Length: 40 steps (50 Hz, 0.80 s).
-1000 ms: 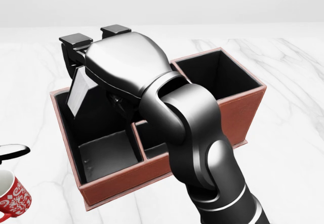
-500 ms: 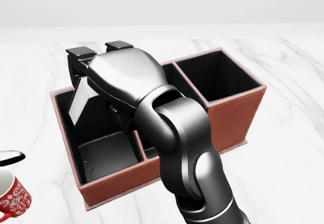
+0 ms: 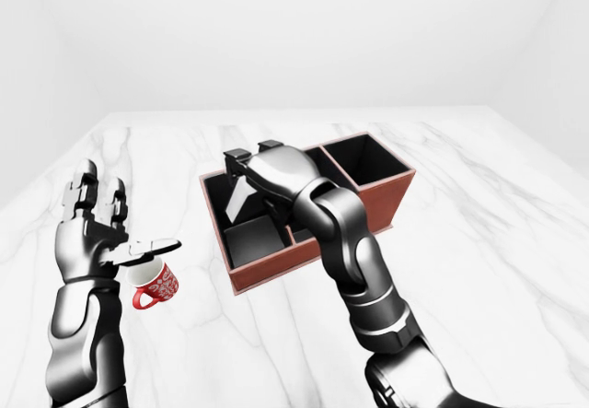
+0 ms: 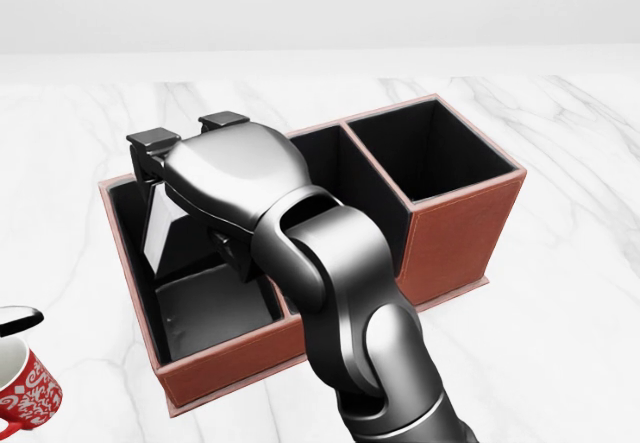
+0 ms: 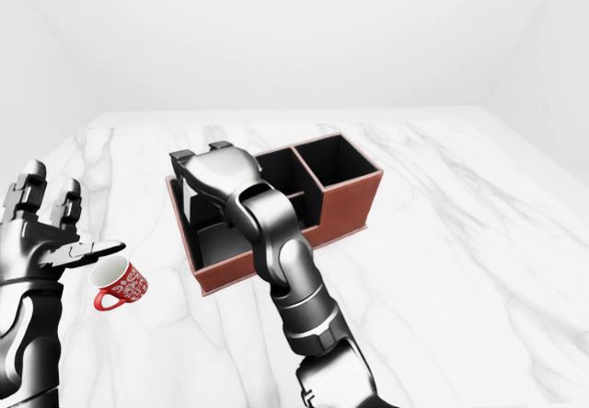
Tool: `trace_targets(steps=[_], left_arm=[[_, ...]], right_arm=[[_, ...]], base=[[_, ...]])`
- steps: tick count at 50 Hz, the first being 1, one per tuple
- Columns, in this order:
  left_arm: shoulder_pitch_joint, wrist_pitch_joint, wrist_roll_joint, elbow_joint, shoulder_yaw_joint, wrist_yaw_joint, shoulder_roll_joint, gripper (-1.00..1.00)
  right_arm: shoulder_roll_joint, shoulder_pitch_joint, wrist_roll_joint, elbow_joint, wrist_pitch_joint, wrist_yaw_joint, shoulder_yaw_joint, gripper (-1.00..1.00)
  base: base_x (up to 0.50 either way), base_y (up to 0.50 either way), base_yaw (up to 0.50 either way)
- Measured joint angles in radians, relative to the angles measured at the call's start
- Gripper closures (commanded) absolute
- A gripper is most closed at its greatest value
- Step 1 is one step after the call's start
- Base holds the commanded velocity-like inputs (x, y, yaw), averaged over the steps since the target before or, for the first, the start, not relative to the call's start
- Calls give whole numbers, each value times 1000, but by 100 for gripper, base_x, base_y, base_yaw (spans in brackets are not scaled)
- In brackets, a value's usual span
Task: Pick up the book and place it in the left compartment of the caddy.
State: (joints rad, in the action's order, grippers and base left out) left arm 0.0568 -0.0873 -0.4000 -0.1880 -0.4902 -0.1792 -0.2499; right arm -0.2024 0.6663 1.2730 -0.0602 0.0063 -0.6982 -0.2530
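My right hand (image 4: 186,149) reaches over the left compartment (image 4: 212,313) of the red-brown caddy (image 4: 468,218) and is shut on the book (image 4: 160,227). The book is a thin grey slab, nearly upright, its lower end down between the compartment's black walls. The palm and forearm hide its upper part and most of the middle compartment. In the left-eye view, my left hand (image 3: 99,235) hangs open at the far left, away from the caddy, with nothing in it.
A red patterned mug (image 3: 155,284) stands on the white marble table (image 3: 479,242) just under my left hand, left of the caddy. The caddy's right compartment (image 4: 430,148) holds nothing that shows.
My right hand has turned and sunk a little. The book went from slanted to nearly upright and sits lower in the left compartment. The caddy and mug have not moved.
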Motion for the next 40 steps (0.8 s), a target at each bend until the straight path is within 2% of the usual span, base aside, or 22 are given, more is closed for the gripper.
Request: trace_targets(steps=[24,40], left_arm=[[-19,5,-18,32,-12,-18,3,-100],[-30,15,-26,42,-19,-26,6,-100]], right_arm=[[-18,-31,38,67,-41,0,-13,100],[-26,-83,59,76,-49,0,-30,100]], base=[[0,0,0],[0,0,0]])
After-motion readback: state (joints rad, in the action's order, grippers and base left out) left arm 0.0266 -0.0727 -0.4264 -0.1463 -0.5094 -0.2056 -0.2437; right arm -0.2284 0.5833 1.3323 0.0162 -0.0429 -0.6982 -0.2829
